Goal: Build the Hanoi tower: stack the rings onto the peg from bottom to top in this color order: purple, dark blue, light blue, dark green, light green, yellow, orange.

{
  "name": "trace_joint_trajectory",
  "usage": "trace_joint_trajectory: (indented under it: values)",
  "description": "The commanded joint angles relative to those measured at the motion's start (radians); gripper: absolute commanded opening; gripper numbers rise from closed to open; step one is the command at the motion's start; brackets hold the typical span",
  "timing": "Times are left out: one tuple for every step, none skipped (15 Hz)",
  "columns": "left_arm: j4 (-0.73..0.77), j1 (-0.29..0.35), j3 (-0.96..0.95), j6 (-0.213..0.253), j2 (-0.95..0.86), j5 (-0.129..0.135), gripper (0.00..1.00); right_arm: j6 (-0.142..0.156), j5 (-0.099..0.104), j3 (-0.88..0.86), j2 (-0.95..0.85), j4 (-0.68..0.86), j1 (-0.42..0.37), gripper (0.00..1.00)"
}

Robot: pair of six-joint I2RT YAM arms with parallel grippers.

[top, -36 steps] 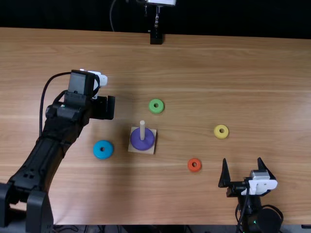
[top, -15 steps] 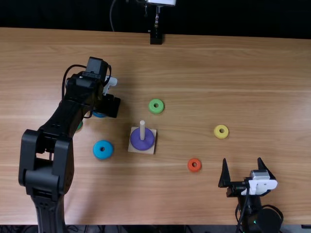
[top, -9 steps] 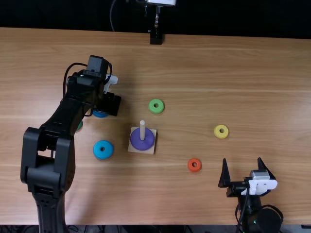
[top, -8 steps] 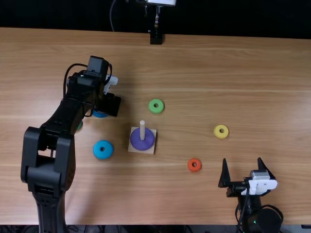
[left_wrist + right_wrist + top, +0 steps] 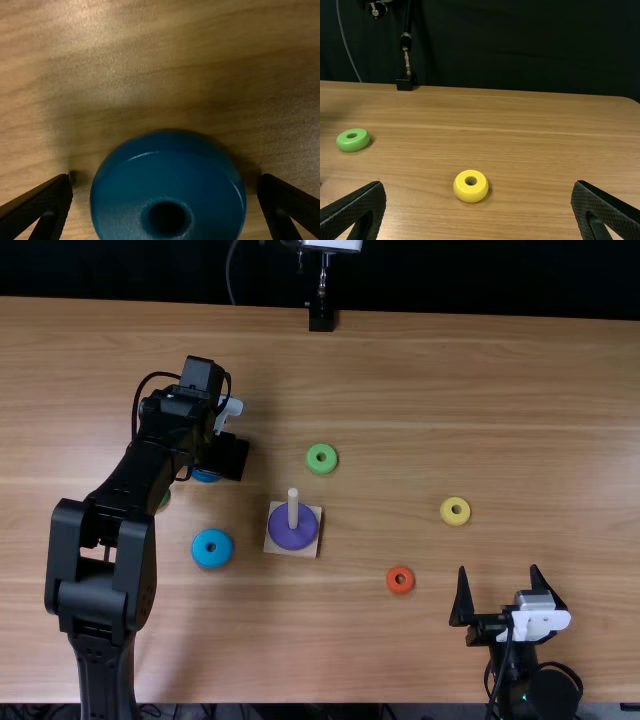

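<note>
Top view: I counted seven rings and one peg; my left gripper pointed down, open over a blue ring, my right gripper open.

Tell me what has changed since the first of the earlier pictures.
In the top view, the left gripper has moved slightly right and farther from the table's near edge, its arm swinging right too. That uncovers parts of the dark blue ring and dark green ring. Nothing is gripped. The right gripper, peg and other rings stayed put.
</note>
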Motion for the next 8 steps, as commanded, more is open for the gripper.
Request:
trace_joint_trajectory:
  values:
    - [0.000, 0.009, 0.038, 0.015, 0.028, 0.000, 1.00, -0.002, 0.000, -0.013, -0.012, -0.004, -0.013, 1.00]
    - [0.000, 0.009, 0.036, 0.015, 0.028, 0.000, 1.00, -0.002, 0.000, -0.013, -0.012, -0.004, -0.013, 1.00]
    - [-0.002, 0.009, 0.036, 0.015, 0.028, 0.000, 1.00, -0.002, 0.000, -0.013, -0.012, -0.004, -0.013, 1.00]
    - [-0.002, 0.007, 0.036, 0.015, 0.026, 0.000, 1.00, -0.002, 0.000, -0.013, -0.012, -0.004, -0.013, 1.00]
    - [-0.002, 0.009, 0.035, 0.017, 0.026, 0.000, 0.81, -0.002, 0.000, -0.013, -0.012, -0.004, -0.013, 1.00]
    - [-0.002, 0.009, 0.032, 0.015, 0.025, -0.002, 0.39, -0.002, 0.000, -0.013, -0.012, -0.004, -0.013, 1.00]
    - [0.000, 0.009, 0.030, 0.015, 0.023, -0.002, 0.06, -0.002, 0.000, -0.013, -0.012, -0.004, -0.013, 1.00]
    - [-0.002, 0.009, 0.029, 0.017, 0.023, -0.002, 0.00, -0.002, 0.000, -0.013, -0.012, -0.004, -0.013, 1.00]
